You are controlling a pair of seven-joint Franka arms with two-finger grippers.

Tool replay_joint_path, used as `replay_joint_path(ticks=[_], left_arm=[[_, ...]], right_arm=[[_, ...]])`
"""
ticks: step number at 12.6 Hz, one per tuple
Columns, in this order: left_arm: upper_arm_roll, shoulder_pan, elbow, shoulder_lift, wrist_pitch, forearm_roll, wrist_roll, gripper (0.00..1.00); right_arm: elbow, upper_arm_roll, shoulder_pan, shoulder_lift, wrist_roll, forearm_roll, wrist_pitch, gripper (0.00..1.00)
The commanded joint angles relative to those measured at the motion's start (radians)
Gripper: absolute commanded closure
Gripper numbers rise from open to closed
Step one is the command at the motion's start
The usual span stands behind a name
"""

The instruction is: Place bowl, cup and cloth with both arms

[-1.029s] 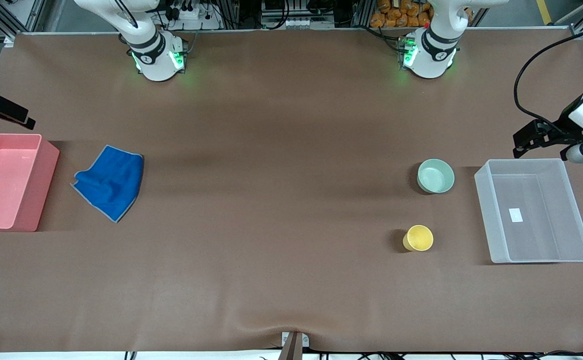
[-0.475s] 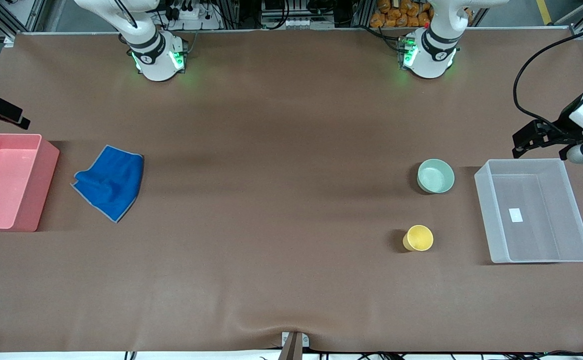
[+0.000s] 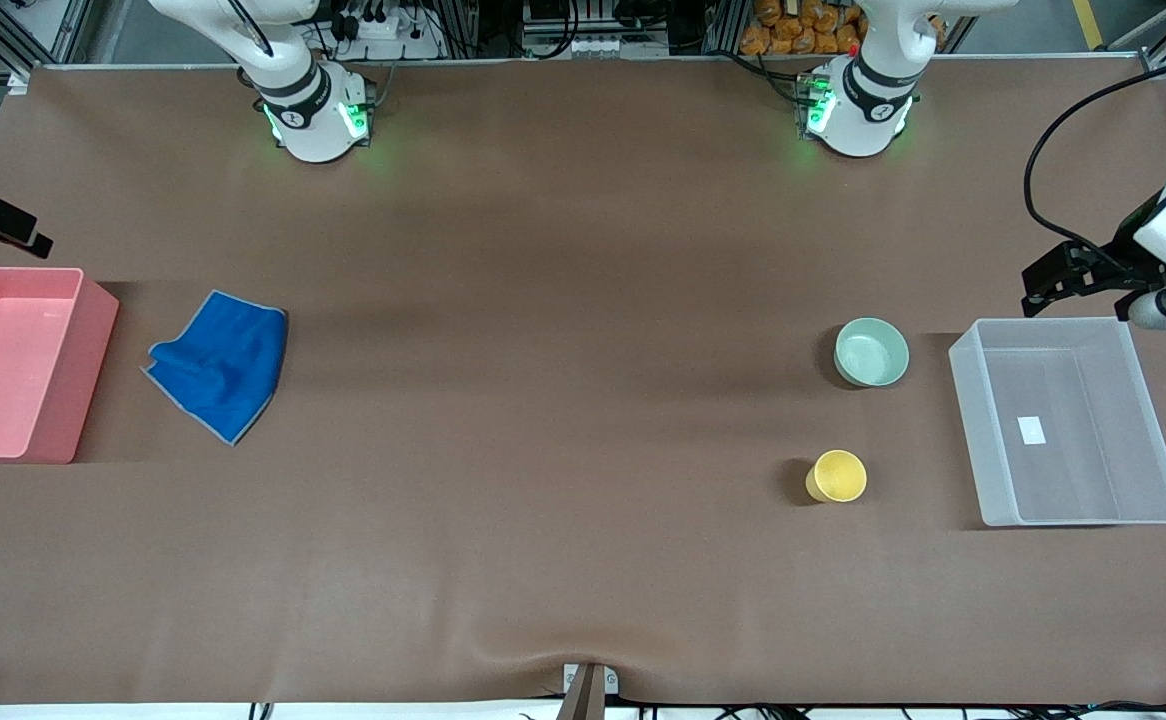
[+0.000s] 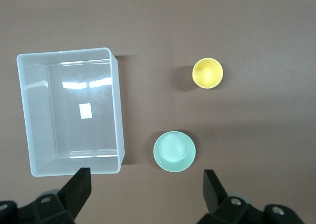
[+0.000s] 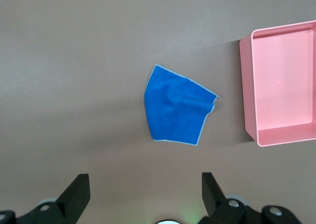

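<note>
Nearby, clear bin (image 3: pixel 1068 425) flanks bowl (image 3: pixel 871 351); cup (image 3: pixel 836 476).

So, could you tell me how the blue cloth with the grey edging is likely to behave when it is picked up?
The soft blue cloth with thin grey edging already lies rumpled with a folded corner, so it will probably droop rather than hold its shape. It looks thin and lies flat on the brown table cover, so a pinch may need to reach right down to the surface. It seems light.

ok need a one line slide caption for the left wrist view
Open left gripper above the mint bowl, with the yellow cup and clear bin nearby.
</note>
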Motion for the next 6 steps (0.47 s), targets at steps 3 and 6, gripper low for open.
replay_joint_path(ticks=[3,6], left_arm=[[0.004,-0.014,0.016,0.066,-0.003,-0.025,-0.024,0.00],[0.002,-0.022,0.016,0.129,0.062,-0.054,-0.029,0.00]], right_arm=[[0.016,0.008,-0.014,-0.005,0.014,-0.003,-0.002,0.00],[0.020,0.008,-0.016,-0.005,0.014,-0.005,-0.001,0.00]])
